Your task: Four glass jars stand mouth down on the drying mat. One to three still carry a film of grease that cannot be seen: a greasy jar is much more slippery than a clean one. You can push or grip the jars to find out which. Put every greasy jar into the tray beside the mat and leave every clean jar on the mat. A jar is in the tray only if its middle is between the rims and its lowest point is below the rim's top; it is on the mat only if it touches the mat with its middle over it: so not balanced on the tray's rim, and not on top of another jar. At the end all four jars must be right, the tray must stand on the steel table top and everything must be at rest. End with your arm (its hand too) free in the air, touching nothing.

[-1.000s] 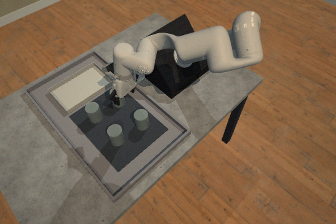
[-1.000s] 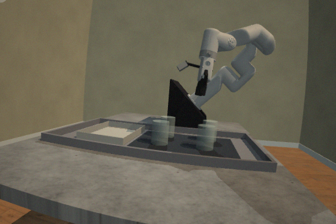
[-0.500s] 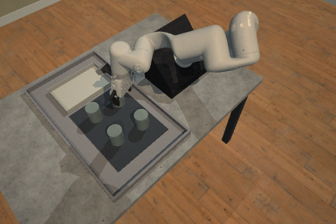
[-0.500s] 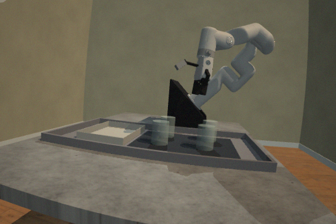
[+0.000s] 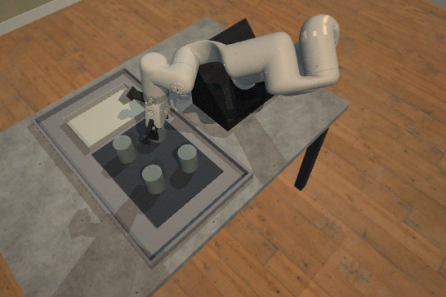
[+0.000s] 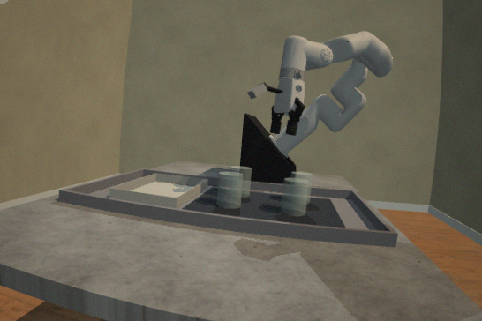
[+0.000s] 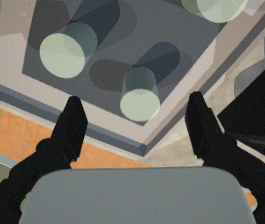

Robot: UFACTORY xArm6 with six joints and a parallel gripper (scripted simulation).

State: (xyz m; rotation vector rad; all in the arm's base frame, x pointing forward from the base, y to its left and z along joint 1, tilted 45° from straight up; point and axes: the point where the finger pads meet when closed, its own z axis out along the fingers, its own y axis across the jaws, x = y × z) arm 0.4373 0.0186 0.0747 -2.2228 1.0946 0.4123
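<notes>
High above the mat's point(image 5: 196, 191) back edge, the tool point(image 6: 286, 123) hangs spread wide, gripping nothing. Four jars point(image 5: 153, 179) stand mouth down on the mat; the tray point(image 5: 78, 134) lies at its ten o'clock on the bench point(image 5: 37, 223).

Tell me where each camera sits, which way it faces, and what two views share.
Top: high above a table corner, looking down at the mat, tray and jars; whole arm shows.
Exterior: low at the table edge, looking across at the jars and wall; arm and open gripper above them.
Wrist: on the gripper, looking down; both fingers and three jars show.
Top and exterior share the tray, all four jars and the arm.
</notes>
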